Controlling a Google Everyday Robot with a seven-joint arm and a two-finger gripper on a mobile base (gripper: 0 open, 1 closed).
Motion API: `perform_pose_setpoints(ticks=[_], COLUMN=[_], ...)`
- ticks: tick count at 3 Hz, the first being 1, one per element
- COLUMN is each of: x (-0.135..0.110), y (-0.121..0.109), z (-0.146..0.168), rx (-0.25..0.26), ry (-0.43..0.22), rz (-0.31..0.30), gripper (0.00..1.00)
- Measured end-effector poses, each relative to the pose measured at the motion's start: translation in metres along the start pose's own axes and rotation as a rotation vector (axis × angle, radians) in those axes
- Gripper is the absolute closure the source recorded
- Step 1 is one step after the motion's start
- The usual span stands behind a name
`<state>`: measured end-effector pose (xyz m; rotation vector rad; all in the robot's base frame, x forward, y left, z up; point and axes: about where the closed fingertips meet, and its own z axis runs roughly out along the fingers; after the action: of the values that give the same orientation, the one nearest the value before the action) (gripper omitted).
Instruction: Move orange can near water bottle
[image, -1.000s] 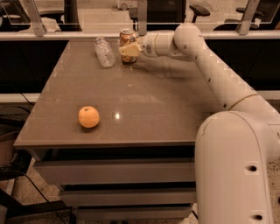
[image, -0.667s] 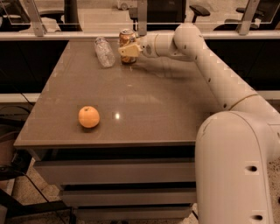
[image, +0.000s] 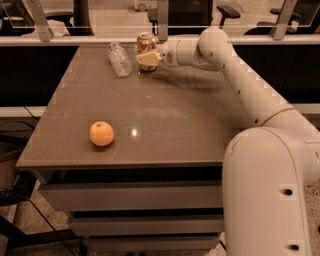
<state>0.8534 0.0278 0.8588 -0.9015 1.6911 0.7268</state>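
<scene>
The orange can (image: 145, 44) stands upright at the far edge of the table, orange-gold with a silver top. The water bottle (image: 119, 59), clear and crinkled, lies on its side just left of the can, a small gap between them. My gripper (image: 146, 59) is at the can's lower front, its pale fingers against the can, reached in from the right by my white arm (image: 240, 80).
A round orange fruit (image: 102, 133) sits near the table's front left. The brown table (image: 175, 130) has drawers under its front edge. A rail with glass panels (image: 100, 40) runs behind the far edge. My base (image: 272, 190) stands at the right front.
</scene>
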Motion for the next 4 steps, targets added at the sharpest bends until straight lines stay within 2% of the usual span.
perform_pose_setpoints(ticks=[1,2,3,4], x=[-0.005,-0.009,-0.005,0.003], y=[0.003,0.006,0.002,-0.013], z=[-0.005,-0.021,-0.057,-0.116], rx=[-0.011,-0.016,0.012,0.090], ry=[-0.011,-0.021,-0.018,-0.008], rz=[-0.002,-0.002,-0.006,-0.028], gripper=[0.00,0.00,0.00,0.00])
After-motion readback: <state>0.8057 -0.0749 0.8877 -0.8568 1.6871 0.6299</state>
